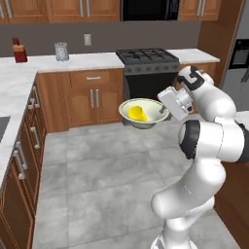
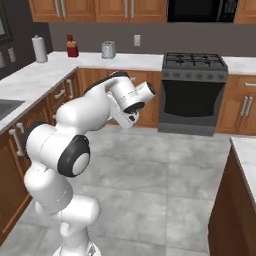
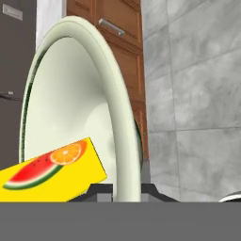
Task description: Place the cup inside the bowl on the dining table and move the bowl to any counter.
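Nearest to the hand camera is the rim of the bowl (image 3: pixel 127 122), which passes between the two dark fingertips (image 3: pixel 101 190) at the bottom of that view, so the fingers are closed on the thin rim and pinch it. Just beside the rim, inside the bowl, lies the cup (image 3: pixel 52 172), yellow with a watermelon and orange picture on its side. In the left base view the gripper (image 1: pixel 163 111) holds the bowl at its right edge, and the bowl hangs in the air over the grey floor, well apart from every surface, with the cup lying tipped on its side within. So the first part of the task looks done: the cup is in the bowl, and the bowl is lifted. What is left, in my judgement, is to carry it to a counter (image 1: pixel 82 62) and set it down there, then open the fingers. The white top by the stove (image 1: pixel 146 56) and the counter along the left are both near.
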### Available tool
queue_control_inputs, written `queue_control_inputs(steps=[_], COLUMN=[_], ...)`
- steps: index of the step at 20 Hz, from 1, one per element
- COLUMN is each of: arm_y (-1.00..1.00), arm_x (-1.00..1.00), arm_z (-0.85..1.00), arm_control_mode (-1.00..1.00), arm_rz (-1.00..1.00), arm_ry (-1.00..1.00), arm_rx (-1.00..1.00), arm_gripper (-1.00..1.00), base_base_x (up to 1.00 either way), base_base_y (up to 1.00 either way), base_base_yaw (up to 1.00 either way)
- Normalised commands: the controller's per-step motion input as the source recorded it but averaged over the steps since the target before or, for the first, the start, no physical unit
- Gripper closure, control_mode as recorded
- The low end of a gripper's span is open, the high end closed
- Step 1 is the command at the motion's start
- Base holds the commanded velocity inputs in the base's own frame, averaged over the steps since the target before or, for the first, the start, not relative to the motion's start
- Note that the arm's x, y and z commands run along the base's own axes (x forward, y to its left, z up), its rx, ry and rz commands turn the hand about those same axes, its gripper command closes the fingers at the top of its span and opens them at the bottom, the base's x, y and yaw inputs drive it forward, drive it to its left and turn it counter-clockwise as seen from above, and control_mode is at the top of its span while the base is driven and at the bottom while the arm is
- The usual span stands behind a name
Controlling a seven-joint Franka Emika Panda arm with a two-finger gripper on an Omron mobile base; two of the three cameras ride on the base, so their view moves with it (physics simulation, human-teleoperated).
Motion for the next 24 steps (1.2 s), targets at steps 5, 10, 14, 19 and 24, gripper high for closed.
queue_control_inputs(steps=[5,10,14,19,24], arm_y=[0.0,0.0,0.0,0.0,0.0], arm_x=[0.0,0.0,0.0,0.0,0.0], arm_z=[0.0,0.0,0.0,0.0,0.0], arm_control_mode=[1.0,1.0,1.0,1.0,1.0], arm_rz=[0.0,0.0,0.0,0.0,0.0], arm_ry=[0.0,0.0,0.0,0.0,0.0], arm_rx=[0.0,0.0,0.0,0.0,0.0], arm_gripper=[1.0,1.0,1.0,1.0,1.0], base_base_x=[0.79,0.81,0.84,0.79,0.7], base_base_y=[0.55,0.55,0.54,0.53,0.53], base_base_yaw=[-0.04,-0.01,0.0,0.0,0.0])
